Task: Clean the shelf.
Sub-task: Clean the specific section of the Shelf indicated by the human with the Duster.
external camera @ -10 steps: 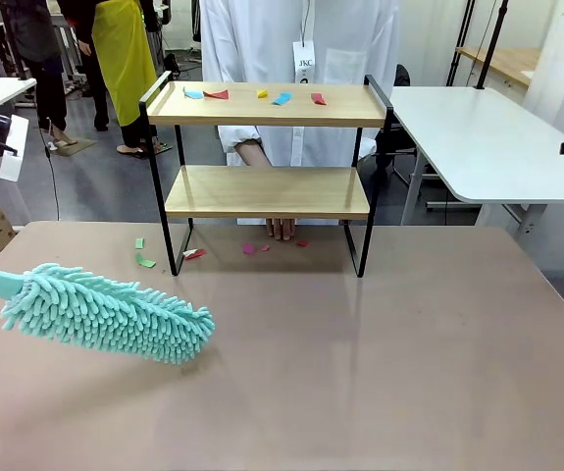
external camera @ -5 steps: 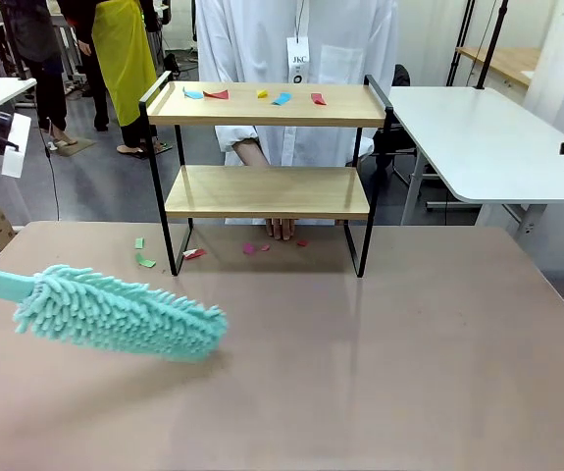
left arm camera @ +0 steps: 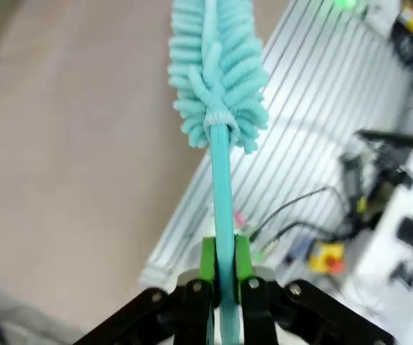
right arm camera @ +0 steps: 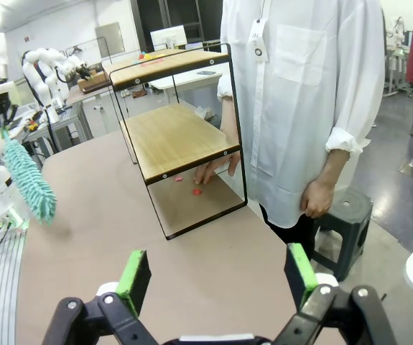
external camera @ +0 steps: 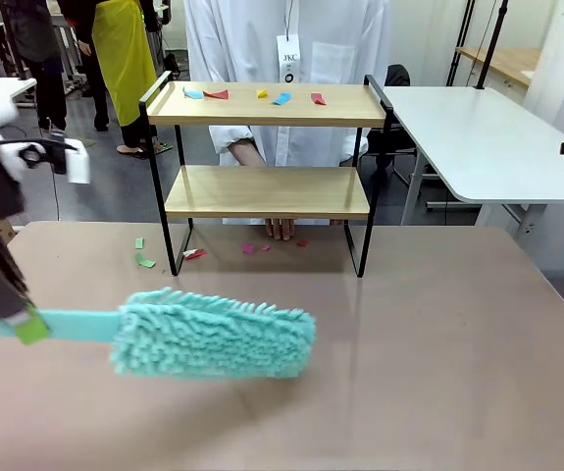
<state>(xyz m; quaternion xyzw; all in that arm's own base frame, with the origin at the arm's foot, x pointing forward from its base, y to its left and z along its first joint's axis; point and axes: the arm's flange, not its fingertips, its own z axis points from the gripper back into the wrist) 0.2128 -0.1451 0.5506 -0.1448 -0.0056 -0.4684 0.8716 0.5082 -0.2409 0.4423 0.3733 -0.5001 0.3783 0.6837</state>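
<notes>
One shelf [external camera: 267, 147] stood at the far side of the beige tabletop [external camera: 438, 373] — two wooden boards in a thin black frame. Five paper scraps [external camera: 262, 95] lay in a row on its top board (two blue, two red, one yellow), and about six more lay on the tabletop around its feet.

There was one teal duster [external camera: 213, 339]. The left gripper [left arm camera: 225, 253] had its fingers pressed together on the duster's handle, a green pad on either side, and the fluffy head reached out straight beyond the fingertips. The shelf lay past that head and farther across the table, well apart from these fingers and untouched by the duster.

The right gripper [right arm camera: 217, 277] had its fingers spread wide with nothing between them — the shelf stood ahead of them, well apart, a little toward the left-hand finger in that wrist view.

One hand [external camera: 280, 228] of the person rested its fingertips on the tabletop under the lower board.
</notes>
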